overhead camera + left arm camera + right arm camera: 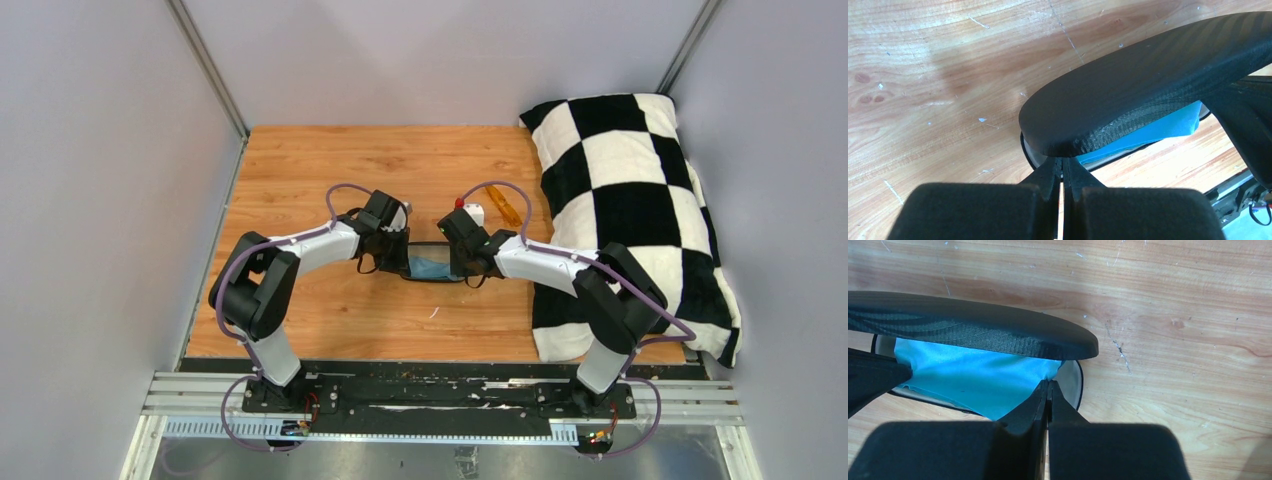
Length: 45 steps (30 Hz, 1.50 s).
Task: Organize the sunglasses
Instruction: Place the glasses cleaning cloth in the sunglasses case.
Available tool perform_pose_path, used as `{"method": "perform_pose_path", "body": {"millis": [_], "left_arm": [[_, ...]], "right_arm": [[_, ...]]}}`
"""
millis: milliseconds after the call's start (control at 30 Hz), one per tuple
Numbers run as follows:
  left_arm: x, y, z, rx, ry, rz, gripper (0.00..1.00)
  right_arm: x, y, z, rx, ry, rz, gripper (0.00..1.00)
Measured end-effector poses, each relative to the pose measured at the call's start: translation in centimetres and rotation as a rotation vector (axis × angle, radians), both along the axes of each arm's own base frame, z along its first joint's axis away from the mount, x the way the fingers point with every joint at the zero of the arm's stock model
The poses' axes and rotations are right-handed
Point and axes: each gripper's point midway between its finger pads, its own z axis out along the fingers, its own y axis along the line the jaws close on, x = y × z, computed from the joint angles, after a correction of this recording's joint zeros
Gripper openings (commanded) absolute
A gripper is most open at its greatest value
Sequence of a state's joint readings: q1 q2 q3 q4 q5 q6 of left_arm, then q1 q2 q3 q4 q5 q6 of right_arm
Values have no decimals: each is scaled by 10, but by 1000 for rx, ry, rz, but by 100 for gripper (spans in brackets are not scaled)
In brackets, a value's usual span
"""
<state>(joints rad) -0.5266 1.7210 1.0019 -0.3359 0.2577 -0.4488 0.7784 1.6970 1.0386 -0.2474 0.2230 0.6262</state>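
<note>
Only the top external view shows the sunglasses [506, 207]. They lie on the desk [330, 170] just right of the frame's centre, near the left edge of the pillow [630, 210], outside the case [431, 243] and held by neither tool. That view also shows both my arms meeting over the case at mid-frame, but my wrists hide the fingertips there. The wrist views supply that detail. In the left wrist view, my left tool [1061, 175] sits at bottom centre with its fingers pressed fully together, tips at the rounded end of the case under the raised lid [1148, 75]. No object is visible between them. In the right wrist view, my right tool [1049, 392] is likewise fully closed. Its tips sit at the edge of the cloth [968, 375] inside the case's opposite end, and I cannot tell whether a fold of cloth is nipped. Both wrist views show the lid standing partly open above the base with the light-blue cloth in the gap. The top view shows only a strip of blue. Count: one pair of sunglasses, one case, one cloth, one black-and-white checked pillow, two tools.
</note>
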Motion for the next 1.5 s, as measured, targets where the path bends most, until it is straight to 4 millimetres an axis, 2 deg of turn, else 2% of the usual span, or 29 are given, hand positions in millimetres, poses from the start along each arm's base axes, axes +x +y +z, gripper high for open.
{"method": "perform_pose_path", "body": {"millis": [467,667,700,833,1000,1100,1333,1433,1500], "left_arm": [[-5,3,-1,2,4,0,0],[-5,3,7,-8,-15,0,0],[-4,3,8,-9,-20,1,2],[-2,4,14,-7,-40,6,22],[-2,8,23,-2,-66,10,38],[-3,9,26,2,-69,10,41],[-8,16,28,13,-79,33,41],[-11,20,28,8,-90,58,52],[-12,18,26,-17,-98,71,54]], "right_arm": [[8,0,3,-11,-49,-4,0],[8,0,2,-15,-49,2,0],[8,0,0,-18,-48,2,0],[7,0,-5,-29,-39,3,0],[7,-1,-6,-37,-41,1,0],[7,-2,-9,-43,-36,2,0],[6,-1,-14,-53,-27,6,0],[6,-1,-14,-53,-29,9,0],[6,-1,-14,-54,-30,11,0]]}}
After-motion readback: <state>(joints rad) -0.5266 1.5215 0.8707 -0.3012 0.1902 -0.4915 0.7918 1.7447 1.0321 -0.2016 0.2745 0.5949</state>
